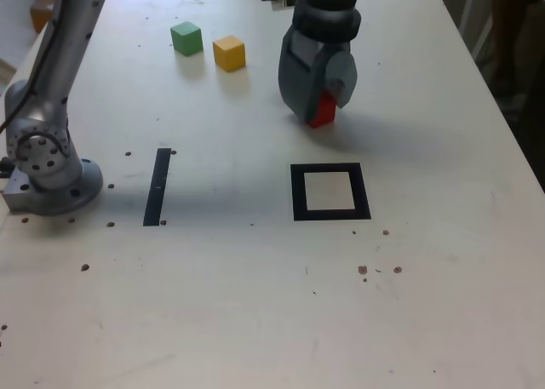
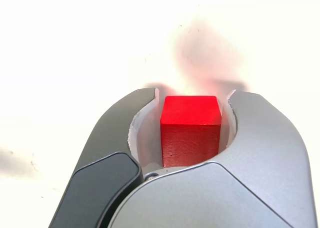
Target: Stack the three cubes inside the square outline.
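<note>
Wrist view first: I see the red cube (image 2: 191, 130) sitting between the two grey jaws of the gripper (image 2: 192, 101), its matte top face and sharp edges in clear sight. The jaws curve in close on either side of the cube; a thin gap shows on the side with the pale liner, so I judge it held or very nearly held, not certainly clamped.

From the exterior view, the red cube (image 1: 322, 110) pokes out below the gripper (image 1: 326, 108), low over the table (image 1: 255, 304) and perhaps just off it; I cannot tell if it touches. It sits beyond the square outline (image 1: 330, 191), near it but not over it.

I judge this to be the first step: carrying the first cube to the square. The next move calls for bringing the cube toward the camera until it sits over the pale centre, lowering it flat, and opening the jaws. The frame is only a little wider than the cube, so alignment needs care.

The yellow cube (image 1: 229, 53) and green cube (image 1: 186, 38) wait close together at the far side, well apart from the square, toward the exterior view's left. All three look like solid, smooth blocks. The table is pale, worn and speckled with small dark marks. A thin black strip (image 1: 157, 186) lies near the arm's round metal base (image 1: 51, 172).
</note>
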Motion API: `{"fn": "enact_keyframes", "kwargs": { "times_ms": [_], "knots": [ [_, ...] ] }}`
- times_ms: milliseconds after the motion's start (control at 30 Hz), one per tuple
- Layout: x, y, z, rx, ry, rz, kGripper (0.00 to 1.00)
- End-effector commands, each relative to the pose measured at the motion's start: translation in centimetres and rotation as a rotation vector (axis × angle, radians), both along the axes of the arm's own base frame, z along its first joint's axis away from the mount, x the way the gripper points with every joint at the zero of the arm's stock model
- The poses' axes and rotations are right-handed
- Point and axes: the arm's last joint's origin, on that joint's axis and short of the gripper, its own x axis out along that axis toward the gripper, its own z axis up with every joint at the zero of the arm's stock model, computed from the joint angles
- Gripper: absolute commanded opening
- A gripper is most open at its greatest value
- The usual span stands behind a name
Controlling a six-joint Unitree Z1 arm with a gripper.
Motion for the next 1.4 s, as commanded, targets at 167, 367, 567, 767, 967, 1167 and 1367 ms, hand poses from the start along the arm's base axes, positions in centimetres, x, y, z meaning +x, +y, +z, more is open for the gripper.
{"fn": "enact_keyframes", "kwargs": {
  "times_ms": [167,367,567,767,967,1167,1367],
  "knots": [
    [0.2,-1.6,0.7,-0.069,0.0,-0.138,0.29],
    [-0.2,-4.4,2.9,-0.09,-0.015,-0.331,0.3],
    [0.3,-9.2,4.5,-0.071,-0.049,-0.461,0.3],
    [0.1,-12.4,4.1,-0.063,-0.043,-0.508,0.3],
    [-0.5,-13.8,3.0,-0.052,-0.049,-0.509,0.3],
    [-1.0,-14.4,1.9,-0.051,-0.058,-0.505,0.3],
    [-1.0,-15.4,0.9,-0.044,-0.062,-0.512,0.3]
  ]
}}
